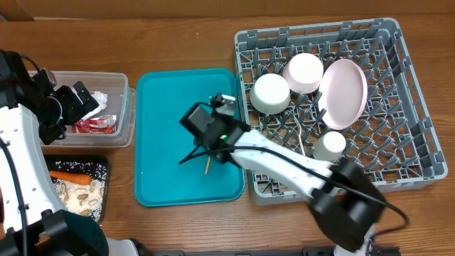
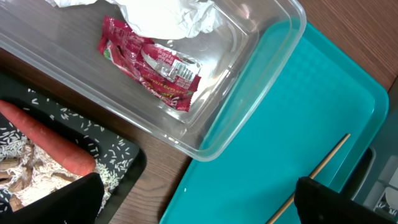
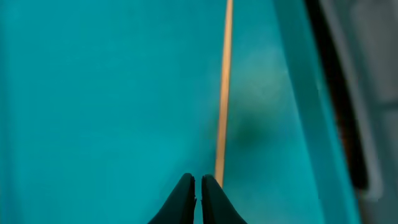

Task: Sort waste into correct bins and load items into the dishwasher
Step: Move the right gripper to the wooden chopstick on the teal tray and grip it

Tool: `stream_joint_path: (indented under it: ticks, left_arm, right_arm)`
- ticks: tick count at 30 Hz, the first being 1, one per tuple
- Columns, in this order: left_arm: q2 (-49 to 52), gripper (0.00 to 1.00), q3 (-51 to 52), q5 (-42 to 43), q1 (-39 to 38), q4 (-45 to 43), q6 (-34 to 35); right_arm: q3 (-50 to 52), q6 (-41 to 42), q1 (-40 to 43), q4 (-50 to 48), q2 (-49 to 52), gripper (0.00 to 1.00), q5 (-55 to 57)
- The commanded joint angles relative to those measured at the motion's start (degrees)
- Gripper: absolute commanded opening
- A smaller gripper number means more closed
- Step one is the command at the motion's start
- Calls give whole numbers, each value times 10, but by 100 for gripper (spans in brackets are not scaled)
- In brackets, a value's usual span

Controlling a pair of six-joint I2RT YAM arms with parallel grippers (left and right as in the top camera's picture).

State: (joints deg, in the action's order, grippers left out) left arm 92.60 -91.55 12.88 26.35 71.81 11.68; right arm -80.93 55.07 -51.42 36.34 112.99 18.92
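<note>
Right wrist shows the right gripper (image 3: 198,182) pinched shut, chopstick (image 3: 222,93) just beside its tips on the teal tray (image 3: 93,93) (held? can't tell). Overhead, the arm (image 1: 284,163) hides that; left gripper (image 2: 199,199) is wide open, empty.

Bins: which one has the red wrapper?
The clear plastic tub: red wrapper and crumpled napkin lie inside. The black tray beside it holds the carrot and rice scraps instead.
</note>
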Motion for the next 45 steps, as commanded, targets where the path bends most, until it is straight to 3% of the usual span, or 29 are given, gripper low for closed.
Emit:
stream_joint_path:
  ticks: [1, 10, 38, 39, 41, 45]
  left_arm:
    - [-1, 100, -12, 2, -1, -1, 3]
    - [-1, 100, -12, 2, -1, -1, 3]
    - [-1, 100, -12, 2, -1, -1, 3]
    - [-1, 100, -12, 2, -1, -1, 3]
    - [-1, 100, -12, 2, -1, -1, 3]
    - [-1, 100, -12, 2, -1, -1, 3]
  right_arm:
    - [5, 11, -1, -9, 36, 8, 21]
    - [5, 11, 2, -17, 47, 14, 21]
    - [5, 0, 2, -37, 66, 15, 36]
    - [5, 0, 2, -38, 66, 16, 36]
    - [5, 0, 2, -37, 66, 26, 36]
    - [5, 0, 2, -38, 66, 27, 36]
